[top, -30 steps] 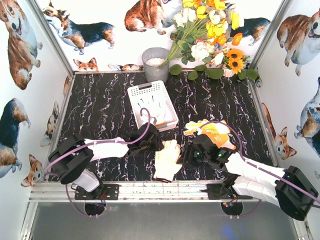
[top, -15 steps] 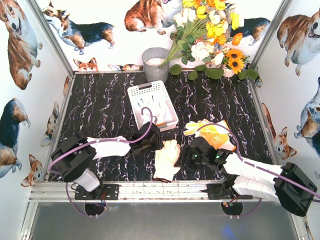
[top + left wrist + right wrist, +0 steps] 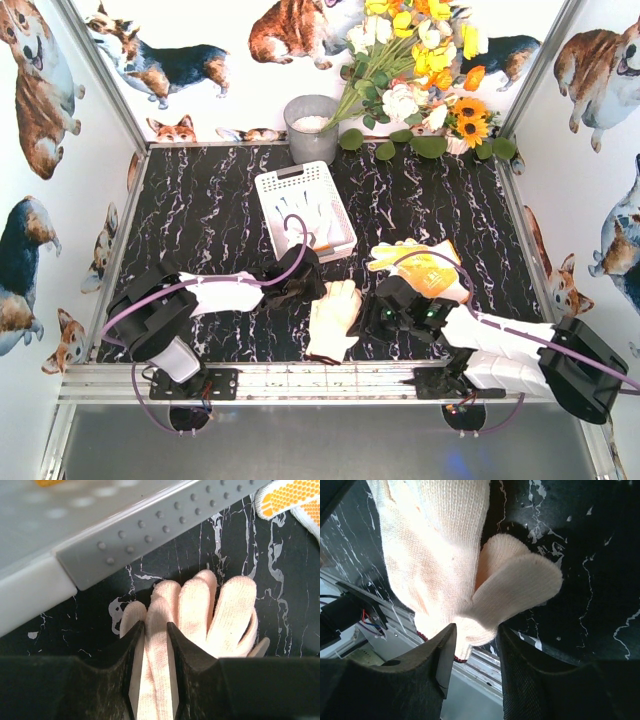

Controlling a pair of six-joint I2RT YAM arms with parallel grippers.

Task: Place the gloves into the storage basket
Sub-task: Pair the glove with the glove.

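One white glove (image 3: 300, 215) lies in the basket (image 3: 284, 180), one cream glove (image 3: 335, 318) on the table (image 3: 200, 220) before it, one finger clamped by the left gripper (image 3: 155, 628), its cuff between the right gripper (image 3: 476, 630) jaws, whether gripped I cannot tell.

The left arm (image 3: 215, 295) lies low from its base at 7 o'clock, its forearm running toward 3 o'clock. The left gripper (image 3: 320, 292) has its fingers (image 3: 127, 650) nearly together, pinching one finger of the cream glove (image 3: 335, 315). The right arm (image 3: 500, 335) stretches from 5 o'clock toward 9 o'clock. The right gripper (image 3: 472, 630) has its fingers part-way apart, glove cloth touching both; whether it grips is unclear.
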